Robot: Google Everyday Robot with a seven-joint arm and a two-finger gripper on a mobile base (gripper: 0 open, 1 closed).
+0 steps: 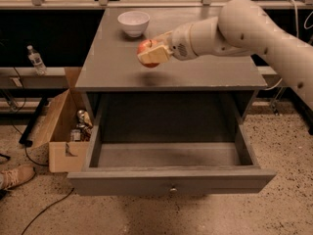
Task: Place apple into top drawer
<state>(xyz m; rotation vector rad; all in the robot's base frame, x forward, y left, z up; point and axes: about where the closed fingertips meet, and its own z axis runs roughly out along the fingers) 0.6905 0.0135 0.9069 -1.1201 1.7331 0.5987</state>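
The red apple (145,48) is held in my gripper (152,53), lifted above the grey cabinet top (112,67); its shadow lies on the surface just below. My cream fingers (154,56) are shut around the apple, with the white arm reaching in from the upper right. The top drawer (171,180) stands pulled out wide below the cabinet top, with a small round metal knob (171,190) at the centre of its front panel. Its inside is bare. The apple hangs over the front part of the top, behind the drawer's opening.
A white bowl (133,22) stands at the back of the cabinet top. An open cardboard box (61,131) with items sits on the floor at left, a shoe (14,176) lies at lower left, and a plastic bottle (35,60) stands on the left shelf.
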